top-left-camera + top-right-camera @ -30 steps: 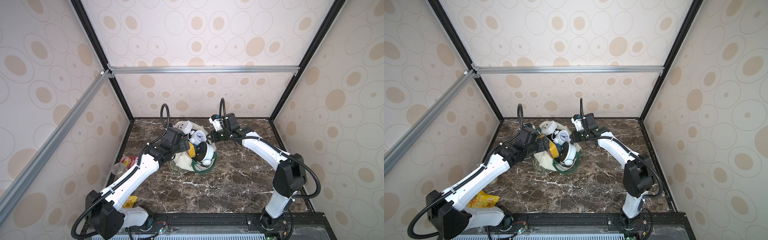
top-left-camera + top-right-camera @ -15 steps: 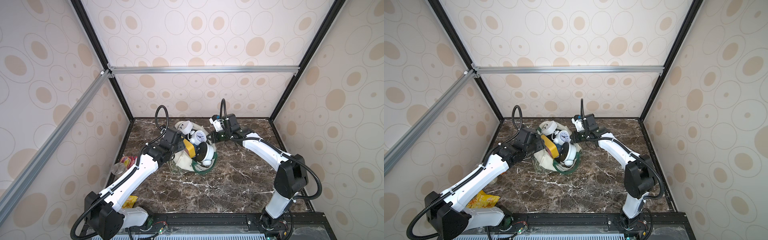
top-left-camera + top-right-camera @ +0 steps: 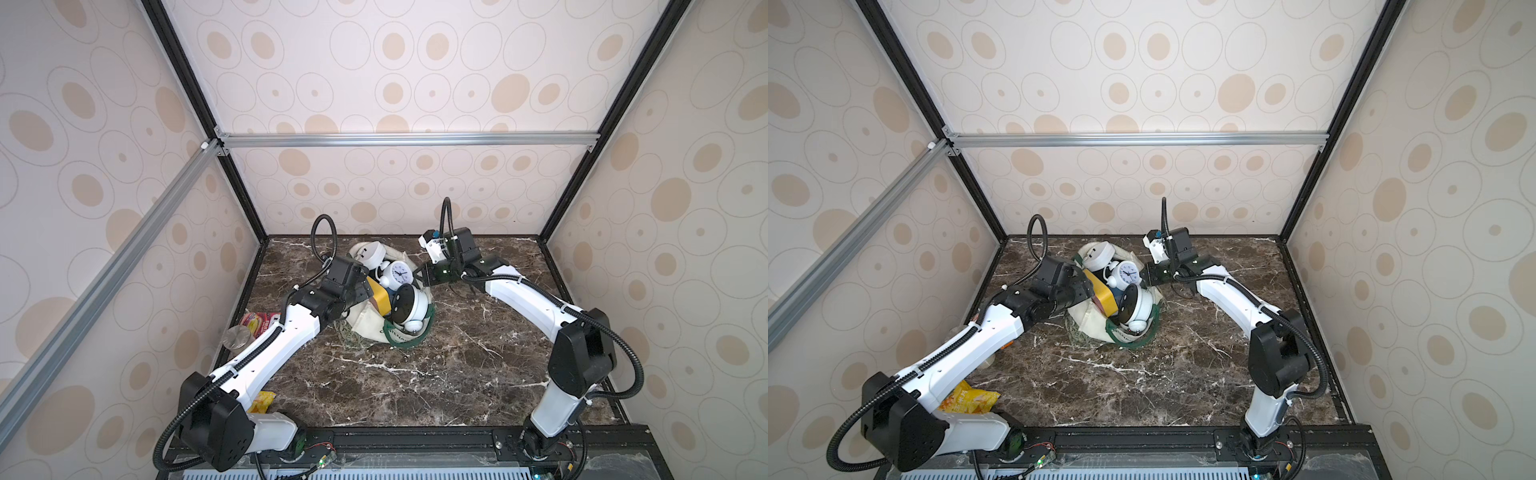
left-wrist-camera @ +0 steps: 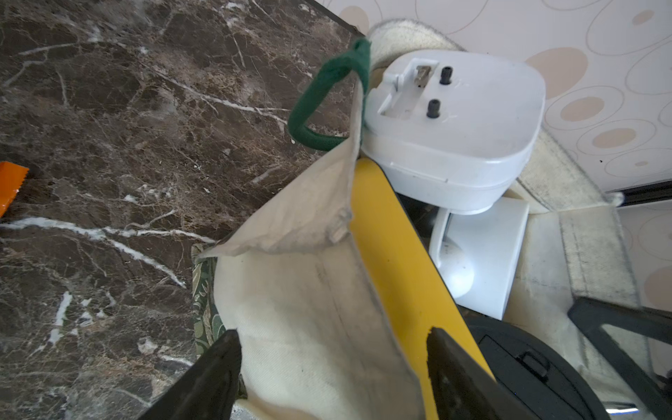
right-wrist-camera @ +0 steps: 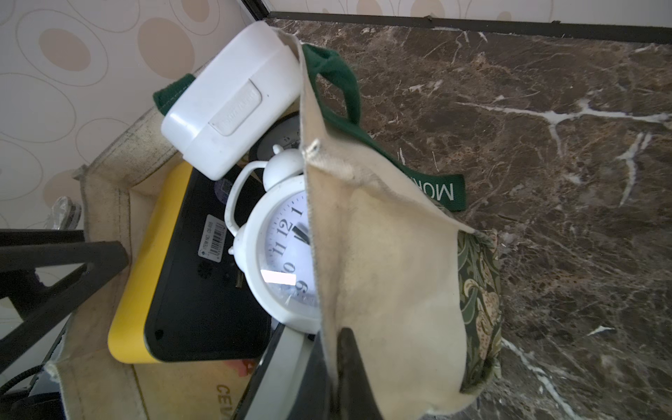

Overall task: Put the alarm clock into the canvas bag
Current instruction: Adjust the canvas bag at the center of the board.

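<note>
The canvas bag [image 3: 365, 326] [image 3: 1086, 322] lies slumped at the middle back of the table with its mouth open. Inside it a white twin-bell alarm clock [image 3: 397, 272] [image 3: 1127, 273] [image 5: 283, 262] shows its face. Beside it are a white square clock [image 3: 370, 252] [image 4: 454, 120], a yellow-and-black clock [image 4: 392, 254] [image 5: 145, 276] and a black-faced round clock [image 3: 409, 307]. My right gripper [image 3: 422, 276] [image 5: 340, 332] is shut on the bag's rim. At the bag's left side my left gripper [image 4: 334, 336] is open, its jaws astride the bag wall [image 4: 309, 309] and the yellow clock's edge.
By the left wall lie a red packet [image 3: 259, 324], a round silver lid [image 3: 237, 336] and a yellow packet [image 3: 259, 401] [image 3: 967, 401]. An orange packet corner [image 4: 11, 185] lies near the left arm. Patterned walls close in the back and both sides.
My left wrist has shifted slightly at the bag's left side. The right gripper keeps its hold on the rim, and the bag and clocks have barely moved.
</note>
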### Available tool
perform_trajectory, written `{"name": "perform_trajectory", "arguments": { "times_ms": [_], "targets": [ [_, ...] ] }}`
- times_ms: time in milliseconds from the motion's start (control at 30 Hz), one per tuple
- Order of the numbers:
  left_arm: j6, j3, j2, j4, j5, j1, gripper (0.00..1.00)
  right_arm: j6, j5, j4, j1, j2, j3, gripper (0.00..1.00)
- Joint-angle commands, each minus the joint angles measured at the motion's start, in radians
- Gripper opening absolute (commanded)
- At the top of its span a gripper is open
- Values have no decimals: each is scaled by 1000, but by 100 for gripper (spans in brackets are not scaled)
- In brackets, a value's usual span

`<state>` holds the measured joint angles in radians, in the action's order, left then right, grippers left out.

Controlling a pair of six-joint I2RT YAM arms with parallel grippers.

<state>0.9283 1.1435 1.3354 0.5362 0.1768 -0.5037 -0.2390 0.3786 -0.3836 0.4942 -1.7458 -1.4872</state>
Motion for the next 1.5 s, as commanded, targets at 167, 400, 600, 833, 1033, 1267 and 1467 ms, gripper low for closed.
{"name": "perform_trajectory", "arguments": {
  "times_ms": [167,400,600,833,1033,1267,1467],
  "targets": [
    [43,-44,-28,-17,-8,6,51,15,13,-3,-8,30,-26,1],
    [76,-114,-99,-10,-3,6,37,27,24,-49,-6,-35,-110,25],
    [62,-106,-109,11,11,9,21,35,-2,-126,9,-97,-182,30],
    [50,-129,-118,1,13,8,0,56,-92,-188,44,-93,-165,39],
    [20,-135,-137,4,30,9,0,42,-169,-197,44,-109,-170,15],
    [-126,-47,-131,71,102,26,0,40,-275,-210,29,-93,-223,0],
    [-256,134,-139,121,137,122,0,20,-361,-172,-79,129,-156,0]
  ]
}}
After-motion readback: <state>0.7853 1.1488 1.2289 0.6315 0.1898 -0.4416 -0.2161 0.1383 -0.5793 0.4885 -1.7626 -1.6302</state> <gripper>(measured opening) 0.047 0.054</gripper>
